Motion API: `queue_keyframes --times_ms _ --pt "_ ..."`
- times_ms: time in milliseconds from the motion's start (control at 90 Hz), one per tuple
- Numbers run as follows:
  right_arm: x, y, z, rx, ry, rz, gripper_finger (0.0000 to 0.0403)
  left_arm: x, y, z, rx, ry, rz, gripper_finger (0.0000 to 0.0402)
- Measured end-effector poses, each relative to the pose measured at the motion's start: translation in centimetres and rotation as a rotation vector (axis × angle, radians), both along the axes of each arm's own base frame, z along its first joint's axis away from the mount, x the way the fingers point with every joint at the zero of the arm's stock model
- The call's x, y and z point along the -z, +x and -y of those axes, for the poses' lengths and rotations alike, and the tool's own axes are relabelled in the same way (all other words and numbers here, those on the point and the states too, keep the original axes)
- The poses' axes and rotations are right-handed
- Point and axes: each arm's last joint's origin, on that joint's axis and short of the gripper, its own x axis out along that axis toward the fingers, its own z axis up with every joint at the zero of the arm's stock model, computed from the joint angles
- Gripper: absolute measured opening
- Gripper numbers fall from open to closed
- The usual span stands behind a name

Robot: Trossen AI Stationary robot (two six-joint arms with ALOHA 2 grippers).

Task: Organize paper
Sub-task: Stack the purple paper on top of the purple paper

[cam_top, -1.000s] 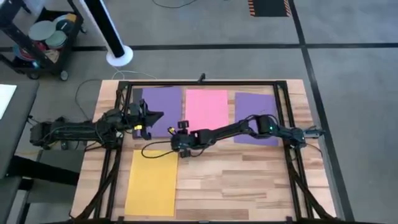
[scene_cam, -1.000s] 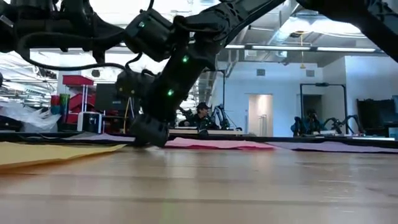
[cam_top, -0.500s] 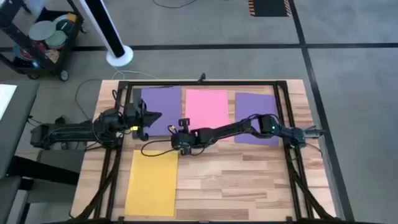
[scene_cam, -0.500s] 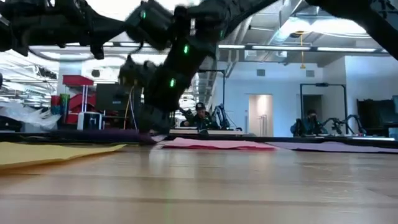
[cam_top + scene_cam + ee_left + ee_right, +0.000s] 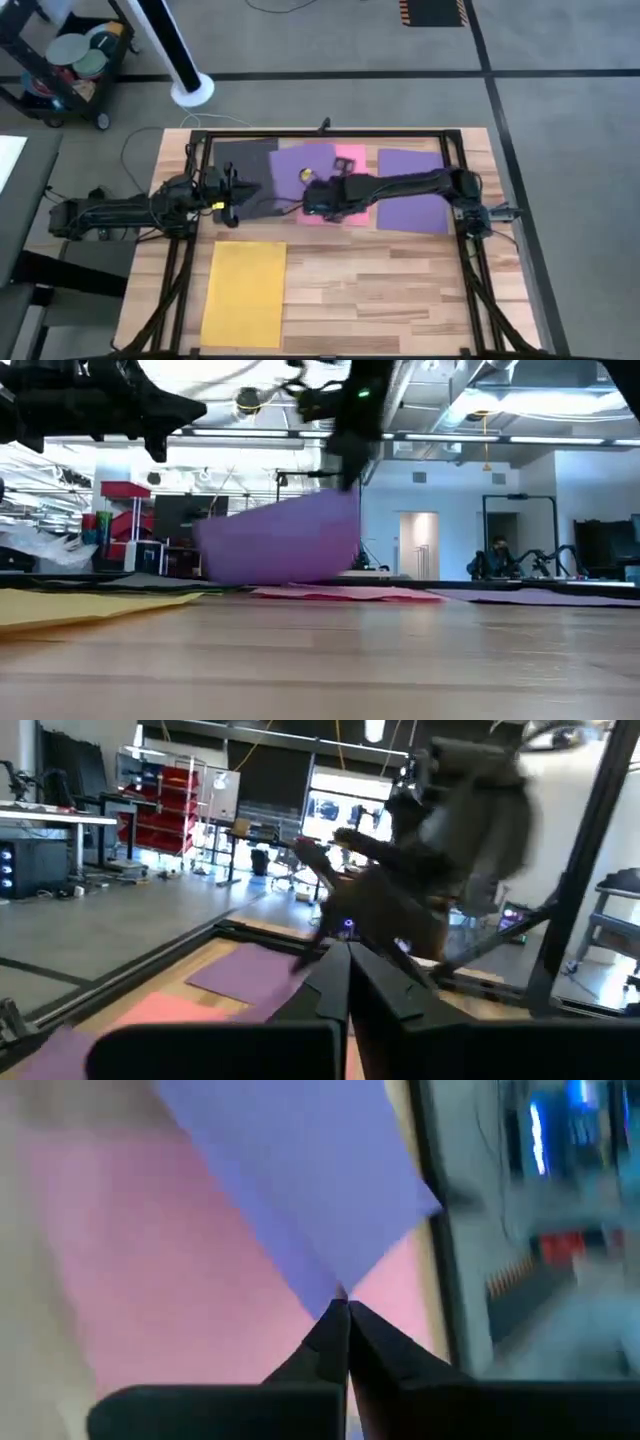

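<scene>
My right gripper (image 5: 318,196), clamped on the lifted purple sheet (image 5: 305,160), holds it over the pink sheet (image 5: 349,215); left gripper (image 5: 232,190) together, idle nearby

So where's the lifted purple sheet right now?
The lifted purple sheet hangs pinched in the right claw, raised above the pink sheet at the table's back middle, beside the black sheet.
</scene>
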Motion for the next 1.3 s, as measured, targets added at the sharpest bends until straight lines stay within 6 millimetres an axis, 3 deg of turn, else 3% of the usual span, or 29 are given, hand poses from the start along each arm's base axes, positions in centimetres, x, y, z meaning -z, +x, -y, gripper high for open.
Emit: queue_keyframes --times_ms 167,511,767,1067,1300 --pt "-1.0 -3.6 -0.1 0.138 0.031 -0.144 0.0 0.1 0.0 0.0 0.0 -0.006 -0.005 0.0" --pt "1.5 -11.3 -2.2 0.177 0.07 -0.251 0.0 0.3 0.0 0.0 0.001 -0.017 -0.025 0.0" --pt "1.9 -16.9 -3.3 0.202 0.1 -0.236 0.0 0.3 0.0 0.0 -0.005 -0.008 -0.026 0.0" --pt "1.6 -20.7 -4.2 0.055 0.101 -0.258 0.0 0.2 0.0 0.0 -0.014 -0.003 -0.024 0.0" --pt "1.4 -21.6 -4.3 -0.001 0.134 -0.273 0.0 0.2 0.0 0.0 -0.014 -0.003 -0.023 0.0"
